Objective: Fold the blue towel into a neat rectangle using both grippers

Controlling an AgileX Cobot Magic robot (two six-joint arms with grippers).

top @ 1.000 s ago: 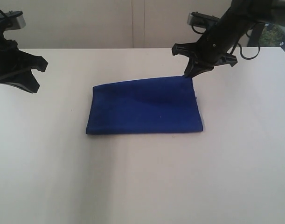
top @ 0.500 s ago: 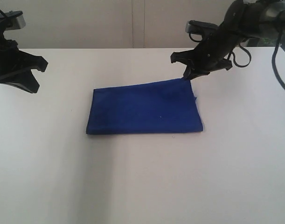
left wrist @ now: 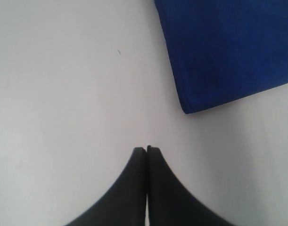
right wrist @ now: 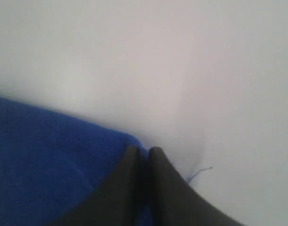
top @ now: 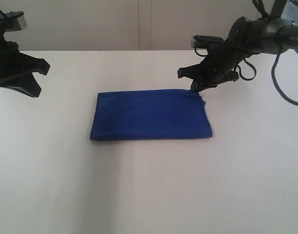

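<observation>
The blue towel (top: 149, 114) lies folded flat in the middle of the desk (top: 139, 185). The right gripper (top: 195, 89), jaws pressed together, seems to pinch its far right corner. It should let go gently and lift straight up, so nothing drags. The left gripper (left wrist: 146, 149) hangs closed and empty, well apart.

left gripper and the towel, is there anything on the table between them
Nothing: only bare white table lies between the left gripper and the towel, clearest in the left wrist view.

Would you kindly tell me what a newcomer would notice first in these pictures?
The blue towel lies folded into a rectangle in the middle of the white table. The right end effector pinches its far right corner; the left end effector hangs shut off to the left.
</observation>
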